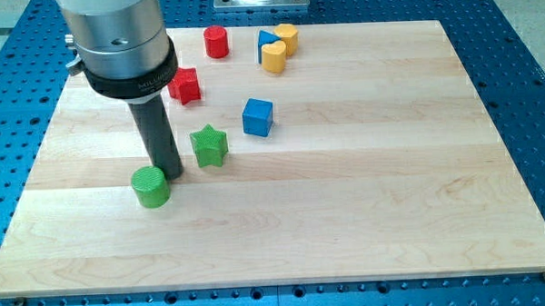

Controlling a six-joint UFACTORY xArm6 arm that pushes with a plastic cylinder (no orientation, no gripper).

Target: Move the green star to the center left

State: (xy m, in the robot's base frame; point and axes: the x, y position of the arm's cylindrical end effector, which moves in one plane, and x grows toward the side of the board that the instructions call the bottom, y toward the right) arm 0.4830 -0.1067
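Note:
The green star (209, 144) lies on the wooden board (365, 204), left of the middle. My tip (170, 174) is the lower end of the dark rod, just left of the star and slightly below it, with a small gap between them. A green cylinder (151, 187) sits right by the tip, at its lower left. The arm's grey body covers the board's upper left corner.
A blue cube (258, 116) lies right of the star. A red star-like block (186, 85) is above it. A red cylinder (216, 41), a blue block (267, 39), a yellow heart-like block (273, 57) and a yellow cylinder (287, 36) sit near the view's top edge.

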